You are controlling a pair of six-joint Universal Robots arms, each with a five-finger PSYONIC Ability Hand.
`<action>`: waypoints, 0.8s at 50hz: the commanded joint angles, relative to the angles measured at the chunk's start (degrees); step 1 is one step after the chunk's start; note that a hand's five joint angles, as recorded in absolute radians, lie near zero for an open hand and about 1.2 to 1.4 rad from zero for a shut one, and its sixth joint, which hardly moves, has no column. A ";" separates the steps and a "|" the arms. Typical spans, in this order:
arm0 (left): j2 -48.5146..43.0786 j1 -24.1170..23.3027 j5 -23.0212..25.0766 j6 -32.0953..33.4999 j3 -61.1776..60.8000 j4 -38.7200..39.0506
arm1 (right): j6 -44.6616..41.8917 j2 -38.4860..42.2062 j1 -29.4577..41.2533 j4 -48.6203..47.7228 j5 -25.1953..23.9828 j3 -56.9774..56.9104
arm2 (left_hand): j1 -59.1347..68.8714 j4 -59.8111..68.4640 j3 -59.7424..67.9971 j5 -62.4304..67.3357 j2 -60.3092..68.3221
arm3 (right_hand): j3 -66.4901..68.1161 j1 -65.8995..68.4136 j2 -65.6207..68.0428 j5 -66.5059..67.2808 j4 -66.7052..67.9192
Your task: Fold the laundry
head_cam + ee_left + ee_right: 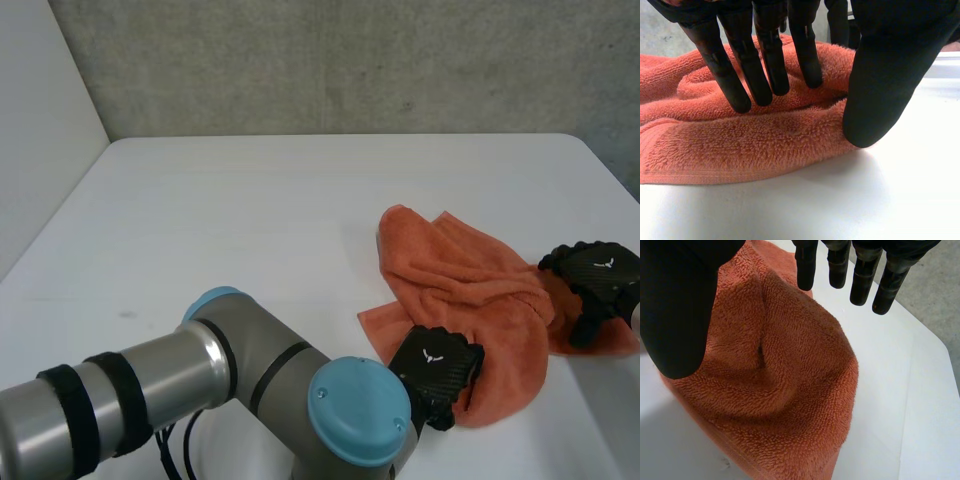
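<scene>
Both spread open and gripping nothing, the left hand (437,372) sits at the near edge of the crumpled towel (470,290), the right hand (598,280) over its right edge, probably ready to spread it flat.

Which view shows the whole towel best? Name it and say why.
The head view: the crumpled towel lies almost whole on the table. The left wrist view gives its hemmed edge by the left hand; the right wrist view, a bunched part below the right hand.

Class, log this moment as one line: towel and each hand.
towel: orange, crumpled on table | left hand: open, on towel's near edge | right hand: open, at towel's right edge
</scene>
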 commanded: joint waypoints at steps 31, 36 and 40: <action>19.06 18.62 -7.87 10.54 -7.96 2.22 | 11.22 -10.20 -2.20 12.68 -7.29 -0.70 | 38.51 38.76 38.75 38.86 38.55 | 8.10 8.69 7.76 6.58 7.14; 20.20 20.65 -7.52 10.10 -11.38 2.22 | 11.49 -9.06 -1.32 9.63 -7.83 0.62 | 38.51 38.76 38.75 38.86 38.55 | 7.43 8.02 7.09 5.90 6.47; 20.82 21.27 -7.43 9.92 -12.89 2.22 | 15.25 -1.61 2.62 4.35 -6.26 0.19 | 38.51 38.76 38.75 38.86 38.55 | 10.77 11.37 10.44 9.25 9.81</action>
